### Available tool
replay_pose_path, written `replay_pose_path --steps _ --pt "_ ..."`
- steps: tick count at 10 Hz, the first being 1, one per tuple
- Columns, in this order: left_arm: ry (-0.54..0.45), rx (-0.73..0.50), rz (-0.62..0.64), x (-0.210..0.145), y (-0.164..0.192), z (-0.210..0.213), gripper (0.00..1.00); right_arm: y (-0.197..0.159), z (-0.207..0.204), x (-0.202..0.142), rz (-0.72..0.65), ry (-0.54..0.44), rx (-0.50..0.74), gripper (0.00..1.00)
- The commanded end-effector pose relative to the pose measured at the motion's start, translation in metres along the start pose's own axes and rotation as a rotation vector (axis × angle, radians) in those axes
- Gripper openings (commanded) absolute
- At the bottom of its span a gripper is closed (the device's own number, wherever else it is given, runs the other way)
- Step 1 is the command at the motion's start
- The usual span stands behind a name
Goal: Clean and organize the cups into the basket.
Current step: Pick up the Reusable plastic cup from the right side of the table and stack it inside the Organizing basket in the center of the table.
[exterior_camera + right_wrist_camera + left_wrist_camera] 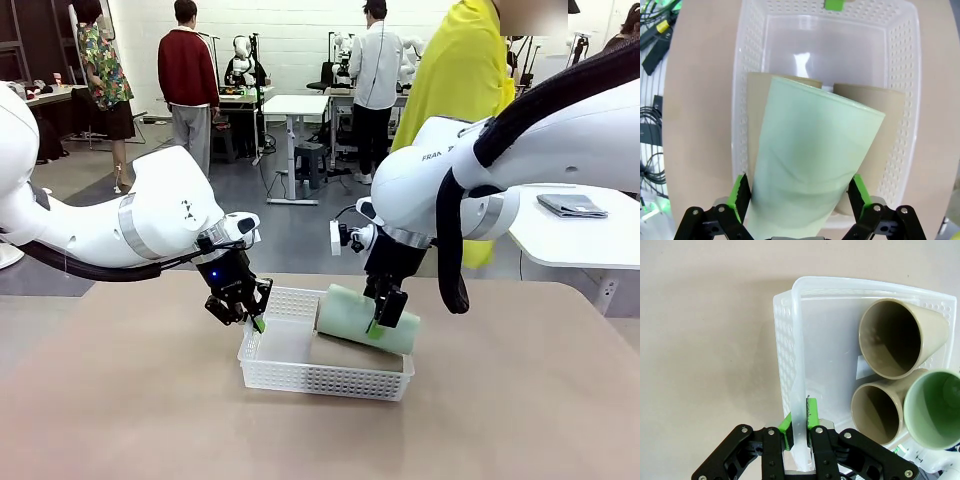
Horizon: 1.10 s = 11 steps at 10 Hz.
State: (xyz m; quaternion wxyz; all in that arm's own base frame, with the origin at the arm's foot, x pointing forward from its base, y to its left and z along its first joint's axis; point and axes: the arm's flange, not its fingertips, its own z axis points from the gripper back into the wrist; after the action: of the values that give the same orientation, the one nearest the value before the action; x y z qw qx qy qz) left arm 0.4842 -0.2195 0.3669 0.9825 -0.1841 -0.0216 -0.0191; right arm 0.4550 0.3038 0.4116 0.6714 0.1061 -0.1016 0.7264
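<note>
In the white basket [300,375] at the middle of the worktop [120,420], two tan cups lie on their sides next to each other, mouths toward the basket's left end: one [897,337] against the far wall, the other [877,412] nearer me. The mint green cup [807,170] lies on top of them, resting in the groove between the pair and tilted a little across them, its rim higher than the basket wall.

I judge these cups light and rigid, with a matte skin that should give the green pads decent friction. The taper is the catch: a squeeze across the body tends to push a cup toward its narrow end, so I would take hold around the mid-body, square to the long axis, as is the case here.

My right end effector [385,318] straddles the mint cup, jaws at their widest, a pad on each flank of the cup. The wrist view shows the pads right at the cup's sides, but I cannot tell whether they press or merely bracket it.

My left end effector [799,427] is clamped on the basket's left-end wall, one pad outside, one inside, steadying the basket. The cup mouths face it across the bare stretch of basket floor, well apart from its fingers.

The basket looks thin and flexible, so I would keep that pinch gentle.
</note>
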Motion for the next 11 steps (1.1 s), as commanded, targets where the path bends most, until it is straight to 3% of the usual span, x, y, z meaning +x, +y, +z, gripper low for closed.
replay_pose_path --steps 1,8,11 --pt "0.002 -0.005 -0.002 0.0 -0.001 0.002 0.0 0.004 -0.001 -0.005 0.04 -0.045 0.049 1.0" --pt "0.002 -0.005 -0.002 0.0 -0.001 0.002 0.0 0.003 0.006 -0.004 0.098 -0.137 0.008 1.0" --pt "0.002 -0.005 -0.002 0.0 -0.001 0.002 0.0 0.008 0.031 -0.002 0.125 -0.222 -0.054 1.0"
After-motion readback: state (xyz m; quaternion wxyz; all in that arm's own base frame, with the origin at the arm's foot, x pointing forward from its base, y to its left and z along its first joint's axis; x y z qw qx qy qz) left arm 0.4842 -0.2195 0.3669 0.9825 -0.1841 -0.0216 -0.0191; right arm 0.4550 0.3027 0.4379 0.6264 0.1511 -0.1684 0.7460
